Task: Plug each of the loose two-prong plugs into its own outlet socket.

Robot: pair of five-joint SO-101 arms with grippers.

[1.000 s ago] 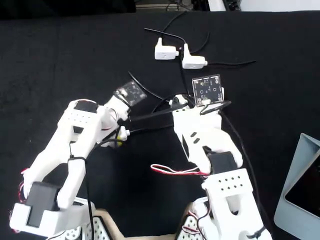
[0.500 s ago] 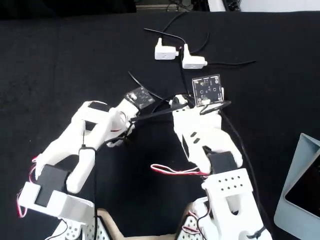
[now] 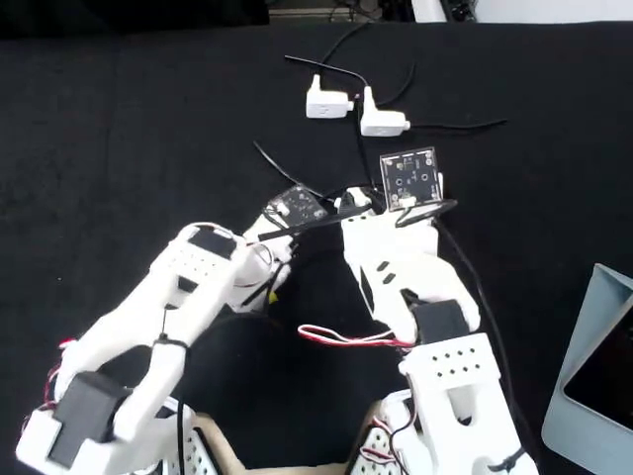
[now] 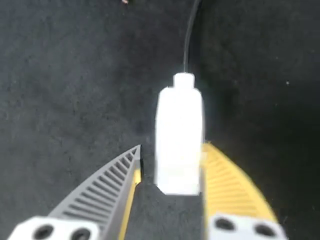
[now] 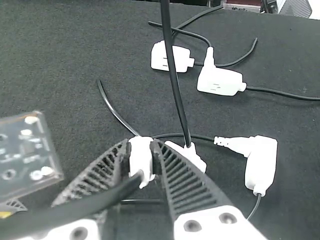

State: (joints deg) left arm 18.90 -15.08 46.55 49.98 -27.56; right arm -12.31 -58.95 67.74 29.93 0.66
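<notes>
In the left wrist view my left gripper (image 4: 172, 151) is open around a white plug (image 4: 179, 135), between a grey finger (image 4: 110, 192) and a yellow finger (image 4: 227, 187); its black cord runs away over the black cloth. My right gripper (image 5: 141, 147) is shut on another white plug (image 5: 140, 159). Beyond it lie four white cord-end pieces (image 5: 171, 56), (image 5: 219, 81), (image 5: 260, 157); I cannot tell plugs from sockets. From above, two of them (image 3: 328, 99), (image 3: 382, 121) lie at the far middle, and both arms meet just before them.
A thick black cable (image 5: 171, 75) crosses right above the right gripper. Thin black cords (image 3: 336, 59) trail over the far side of the table. A grey-blue box (image 3: 593, 376) stands at the right edge. Red and white wires (image 3: 346, 336) loop beside the right arm.
The left arm has swung to the right, so its wrist now sits close beside the right arm's wrist. The right arm has stayed still.
</notes>
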